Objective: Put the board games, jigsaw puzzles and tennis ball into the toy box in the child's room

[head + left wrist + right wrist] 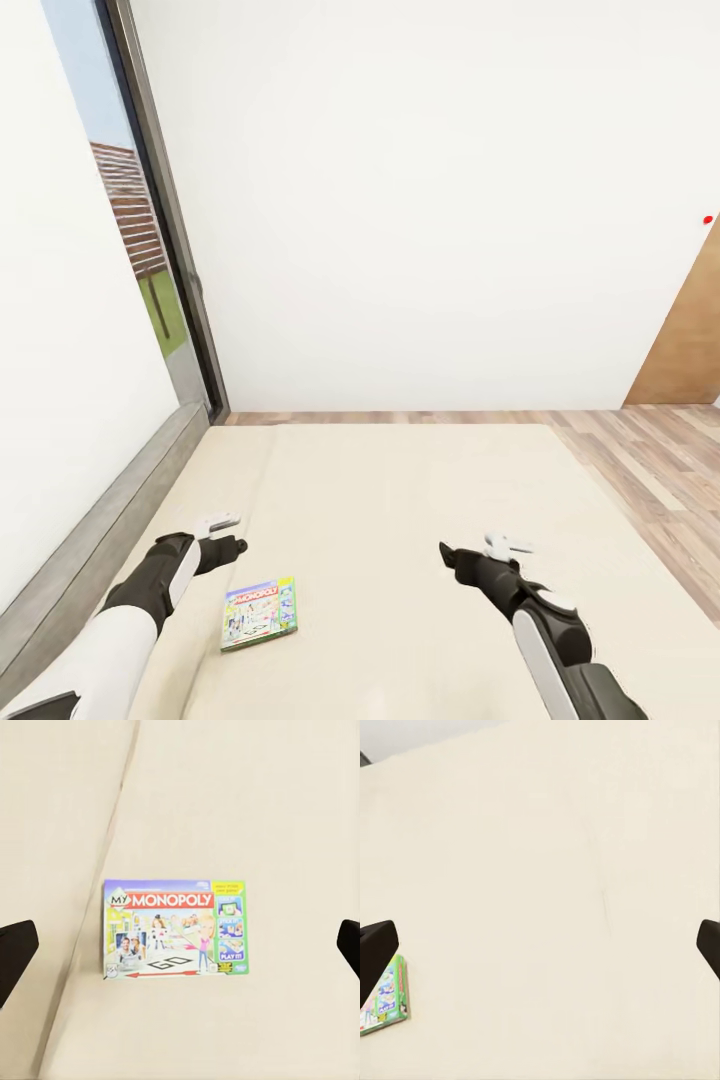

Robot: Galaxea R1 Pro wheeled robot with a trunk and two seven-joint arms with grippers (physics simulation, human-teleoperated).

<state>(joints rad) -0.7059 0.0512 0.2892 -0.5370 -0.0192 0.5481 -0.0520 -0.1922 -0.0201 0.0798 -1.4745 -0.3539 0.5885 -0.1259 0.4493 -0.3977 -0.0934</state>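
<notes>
One board game (pixel 258 612), a flat "My Monopoly" box with a busy printed cover, lies flat on the cream bed (pixel 400 500) near its front left. My left gripper (pixel 232 546) hovers open just beyond the box; in the left wrist view the board game (pixel 176 928) lies centred under the left gripper (pixel 180 949), clear of both dark fingertips (pixel 15 952). My right gripper (pixel 448 553) hangs open over bare mattress to the right; a corner of the board game (pixel 386 1001) peeks in beside the right gripper (pixel 540 949). The table, toy box, jigsaw puzzles and tennis ball are out of view.
A tall window with a dark frame (pixel 165 230) stands at the left, with a grey ledge (pixel 110 520) running along the bed's left side. A white wall rises behind the bed. Wood-plank floor (pixel 650 470) and a brown wooden door (pixel 690 340) lie to the right.
</notes>
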